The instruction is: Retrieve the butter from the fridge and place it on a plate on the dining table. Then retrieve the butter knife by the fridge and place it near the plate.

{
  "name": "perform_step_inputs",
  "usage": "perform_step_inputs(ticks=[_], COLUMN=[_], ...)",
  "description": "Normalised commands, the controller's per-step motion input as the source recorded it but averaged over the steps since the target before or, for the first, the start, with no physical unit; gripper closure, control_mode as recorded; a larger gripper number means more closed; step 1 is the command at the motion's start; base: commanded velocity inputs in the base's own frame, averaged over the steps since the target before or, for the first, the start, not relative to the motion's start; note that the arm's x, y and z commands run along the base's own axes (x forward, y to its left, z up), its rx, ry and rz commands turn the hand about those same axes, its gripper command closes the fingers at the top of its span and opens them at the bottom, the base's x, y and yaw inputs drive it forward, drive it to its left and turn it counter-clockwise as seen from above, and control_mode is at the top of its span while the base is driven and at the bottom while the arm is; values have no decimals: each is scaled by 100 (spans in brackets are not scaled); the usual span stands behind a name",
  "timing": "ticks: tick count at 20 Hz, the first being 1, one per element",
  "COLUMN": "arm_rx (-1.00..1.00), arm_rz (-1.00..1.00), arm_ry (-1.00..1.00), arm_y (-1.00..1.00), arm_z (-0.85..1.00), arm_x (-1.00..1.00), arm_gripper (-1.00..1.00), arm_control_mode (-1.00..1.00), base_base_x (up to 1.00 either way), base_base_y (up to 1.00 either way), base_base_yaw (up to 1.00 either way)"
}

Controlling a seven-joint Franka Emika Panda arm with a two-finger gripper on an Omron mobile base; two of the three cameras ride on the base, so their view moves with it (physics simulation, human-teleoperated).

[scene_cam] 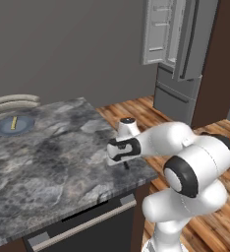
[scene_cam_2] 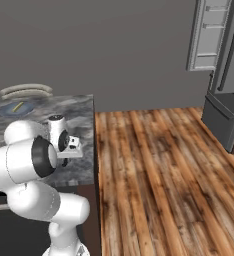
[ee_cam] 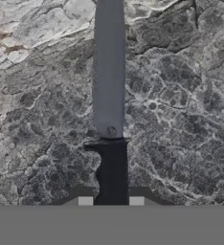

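Observation:
My gripper (ee_cam: pixel 111 201) points down at the dining table (scene_cam: pixel 53 162) near its right front corner and is shut on the dark handle of the butter knife (ee_cam: pixel 109 95). The knife's grey blade stretches away over the marbled top. From the base views the gripper (scene_cam: pixel 125 164) (scene_cam_2: pixel 65 162) hangs low over that corner. Far left on the table sits the grey-blue plate (scene_cam: pixel 3 129) (scene_cam_2: pixel 9 109) with the yellow butter (scene_cam: pixel 14 122) (scene_cam_2: pixel 19 106) on it. The grey fridge (scene_cam: pixel 178 64) (scene_cam_2: pixel 229 75) stands at the back right with upper doors open.
Pale curved chair backs (scene_cam: pixel 14 103) (scene_cam_2: pixel 26 91) rise behind the plate. A dark appliance front with a long bar handle (scene_cam: pixel 82 224) sits under the table's front edge. Wooden floor (scene_cam_2: pixel 159 175) runs from the table's right edge to the fridge.

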Motion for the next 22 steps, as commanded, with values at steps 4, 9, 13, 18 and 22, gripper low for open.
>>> perform_step_inputs(ticks=[4, 9, 13, 18, 22], arm_rx=[1, 0, 0, 0, 0], arm_rz=[-1, 0, 0, -3, -13], arm_ry=[0, 8, 2, 0, -8], arm_y=[-2, -11, -16, -28, -46], arm_z=[100, 100, 100, 99, 70], arm_x=[-32, -63, -79, -65, -60], arm_gripper=[100, 100, 100, 100, 100], arm_control_mode=[-100, -100, -100, -100, -100], base_base_x=[0, 0, 0, 0, 0], base_base_y=[0, 0, 0, 0, 0], base_base_yaw=[0, 0, 0, 0, 0])
